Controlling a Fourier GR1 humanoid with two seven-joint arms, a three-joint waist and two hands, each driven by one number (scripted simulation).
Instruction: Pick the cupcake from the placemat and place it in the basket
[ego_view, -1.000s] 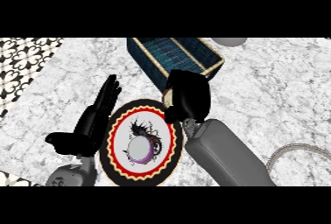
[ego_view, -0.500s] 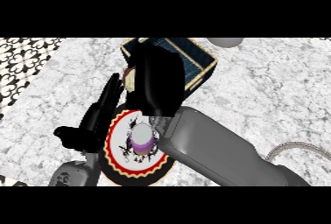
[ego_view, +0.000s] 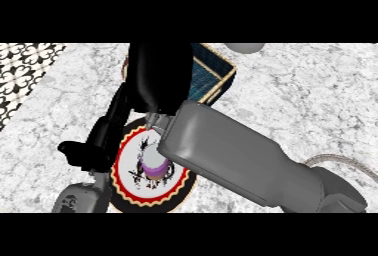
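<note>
Right hand (ego_view: 156, 75): a black mass over the basket (ego_view: 214, 75); cannot tell its grasp.
Left hand (ego_view: 100, 142): fingers straight, holding nothing.
Cupcake (ego_view: 153, 167): below the right hand, beside the left, on the placemat (ego_view: 140, 192).
Counter (ego_view: 295, 100): marbled grey.

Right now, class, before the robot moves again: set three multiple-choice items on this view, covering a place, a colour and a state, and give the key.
1. Where is the cupcake?
A on the placemat
B in a bowl
C on bare counter

2. What colour is the placemat's rim?
A green
B red and yellow
C blue

3. How are the left hand fingers?
A straight
B curled round the cupcake
C clenched in a fist

Key: 1 A, it sits at the mat's middle. 2 B, red band with yellow edging. 3 A, they point straight up beside the mat.
</note>
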